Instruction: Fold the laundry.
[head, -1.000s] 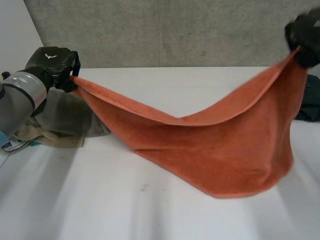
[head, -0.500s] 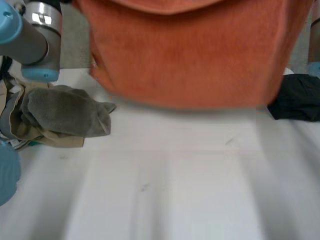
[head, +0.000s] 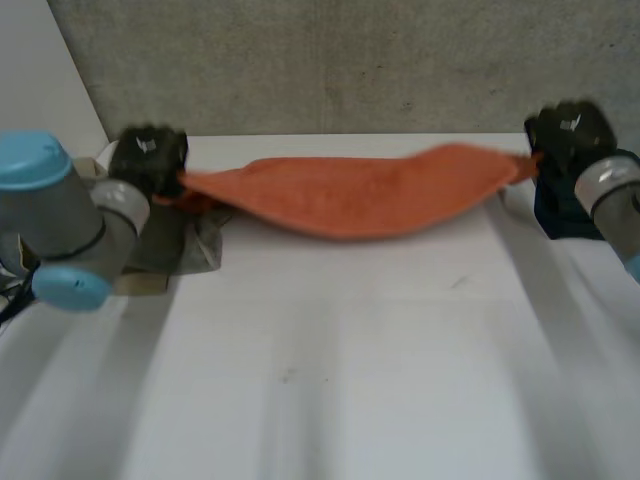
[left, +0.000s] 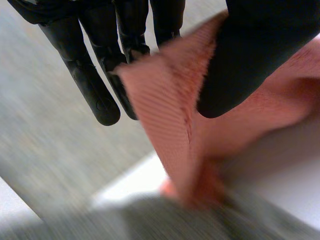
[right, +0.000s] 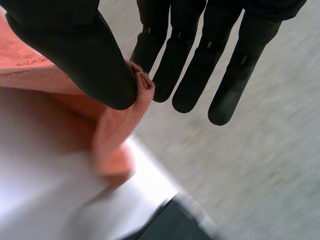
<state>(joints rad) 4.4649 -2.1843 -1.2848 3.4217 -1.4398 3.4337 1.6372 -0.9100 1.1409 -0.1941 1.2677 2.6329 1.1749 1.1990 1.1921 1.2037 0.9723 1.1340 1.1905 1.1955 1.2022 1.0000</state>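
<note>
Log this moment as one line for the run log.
left hand: pinching orange towel end | right hand: pinching opposite end | towel: stretched between hands over far side of table | nearby: grey cloth, dark cloth

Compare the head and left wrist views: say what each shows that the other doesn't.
Head view: the orange towel stretched between the hands, the right hand at its far end, a black garment beside that hand. Left wrist view: the thumb pinching a towel corner against the fingers. Both: the left hand, the towel and a grey cloth near it.
</note>
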